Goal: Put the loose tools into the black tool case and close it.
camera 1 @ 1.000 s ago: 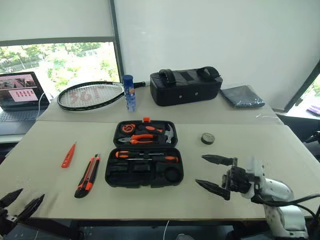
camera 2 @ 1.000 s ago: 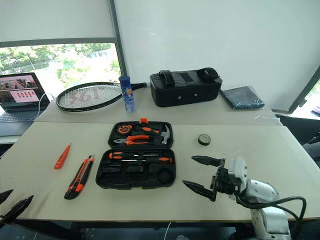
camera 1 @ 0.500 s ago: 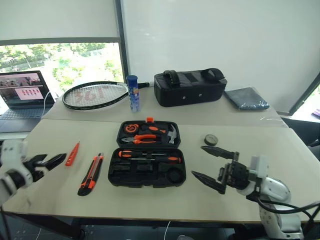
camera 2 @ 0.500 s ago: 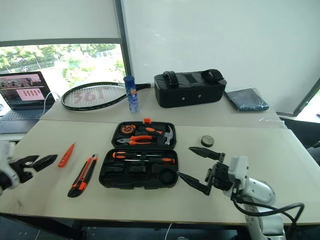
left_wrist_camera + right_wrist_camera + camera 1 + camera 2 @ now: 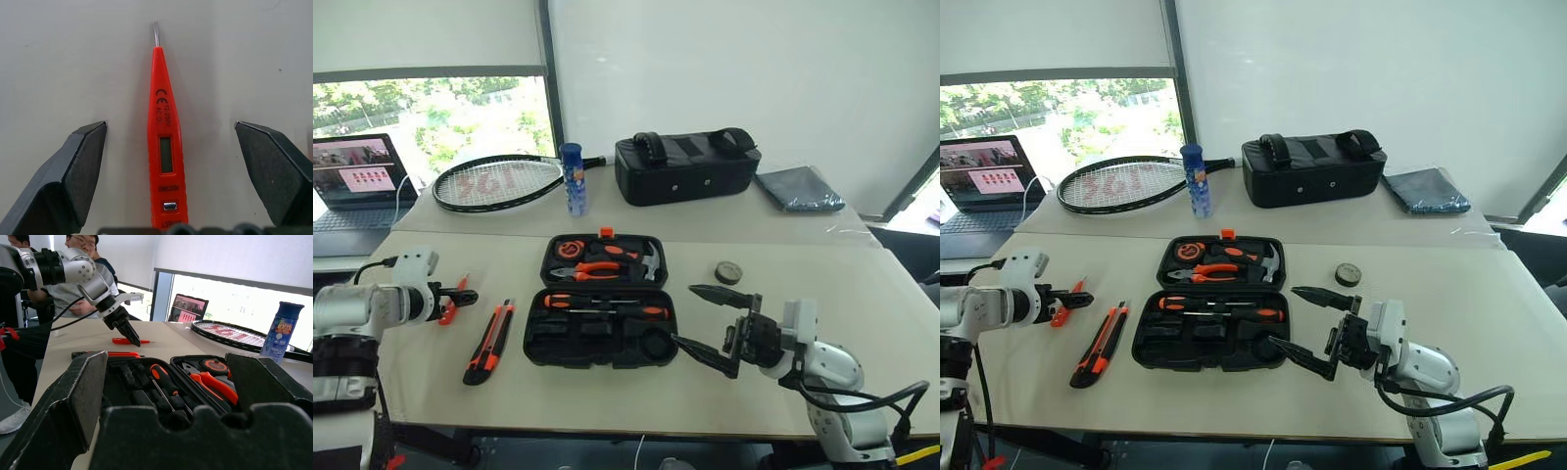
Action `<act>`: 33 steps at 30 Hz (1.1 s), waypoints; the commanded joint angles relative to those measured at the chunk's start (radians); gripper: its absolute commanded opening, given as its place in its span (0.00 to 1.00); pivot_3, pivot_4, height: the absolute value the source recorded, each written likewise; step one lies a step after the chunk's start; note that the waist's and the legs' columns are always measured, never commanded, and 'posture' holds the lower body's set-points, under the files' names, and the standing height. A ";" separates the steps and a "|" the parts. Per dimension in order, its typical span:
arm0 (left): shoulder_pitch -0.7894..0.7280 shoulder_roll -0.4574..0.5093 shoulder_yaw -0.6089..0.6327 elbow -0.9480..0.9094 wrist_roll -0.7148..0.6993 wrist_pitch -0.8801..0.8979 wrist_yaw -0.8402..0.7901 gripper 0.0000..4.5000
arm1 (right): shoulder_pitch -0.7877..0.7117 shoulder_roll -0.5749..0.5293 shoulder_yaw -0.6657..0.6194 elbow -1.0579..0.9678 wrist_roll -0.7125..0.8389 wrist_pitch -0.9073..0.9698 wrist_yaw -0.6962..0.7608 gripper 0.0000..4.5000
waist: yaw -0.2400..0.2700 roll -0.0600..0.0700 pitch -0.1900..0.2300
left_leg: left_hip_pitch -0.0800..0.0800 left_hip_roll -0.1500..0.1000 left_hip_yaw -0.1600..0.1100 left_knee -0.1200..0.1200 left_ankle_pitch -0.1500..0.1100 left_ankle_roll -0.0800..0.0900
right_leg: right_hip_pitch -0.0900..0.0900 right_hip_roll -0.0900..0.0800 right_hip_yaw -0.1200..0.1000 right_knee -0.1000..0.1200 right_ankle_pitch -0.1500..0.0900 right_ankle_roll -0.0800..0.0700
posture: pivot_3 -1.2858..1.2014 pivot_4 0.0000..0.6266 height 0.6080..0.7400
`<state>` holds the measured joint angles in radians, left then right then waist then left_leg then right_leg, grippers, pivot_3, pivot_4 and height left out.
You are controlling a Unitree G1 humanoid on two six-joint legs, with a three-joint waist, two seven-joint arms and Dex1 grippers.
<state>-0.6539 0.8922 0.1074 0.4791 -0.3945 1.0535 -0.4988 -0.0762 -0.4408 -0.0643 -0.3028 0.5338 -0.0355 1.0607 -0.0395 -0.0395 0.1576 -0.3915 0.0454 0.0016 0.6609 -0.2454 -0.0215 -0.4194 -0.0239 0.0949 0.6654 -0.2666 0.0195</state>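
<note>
The left gripper (image 5: 460,297) hangs over the small orange tester screwdriver (image 5: 165,147), its two black fingers spread wide, one on each side of the shaft and clear of it. Nothing is held. The tester lies flat on the table (image 5: 607,387), off to the left of the open black tool case (image 5: 600,302), with the long utility knife (image 5: 487,342) lying between them, near the case. The two screwdrivers (image 5: 603,305) with orange and black handles already sit in their slots in the near half of the case. The black tape roll (image 5: 728,271) rests on the table to the right of the case.

The right gripper (image 5: 705,322) hovers just beside the case's right front corner, fingers wide apart and empty.

The tester is thin and lies flat against the tabletop, so I reckon the likeliest trouble is the fingers closing too high and pinching air, or coming down too hard and scraping the table. If one finger meets the shaft first, the tester could roll or skid sideways instead of being caught. The right gripper is close enough to the case that a careless move might nudge it and shift the slots.
</note>
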 commanded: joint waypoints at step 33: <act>-0.122 -0.091 -0.418 -0.241 0.278 -0.814 -0.956 0.10 | 0.218 -0.141 -0.110 -0.195 0.082 0.032 -0.047 1.00 | 0.012 0.000 0.000 | -0.004 -0.001 0.000 0.005 0.002 -0.001 | 0.000 0.001 0.002 -0.001 0.000 0.003 | 0.52 0.24 1.00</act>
<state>-0.7399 0.8071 -0.3029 0.2058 -0.1686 0.2863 -1.4807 0.1398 -0.5770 -0.1595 -0.4431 0.5952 -0.0112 1.0307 -0.0274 -0.0396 0.1577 -0.3959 0.0448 0.0016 0.6657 -0.2438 -0.0227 -0.4199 -0.0226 0.0969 0.6648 -0.2661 0.0220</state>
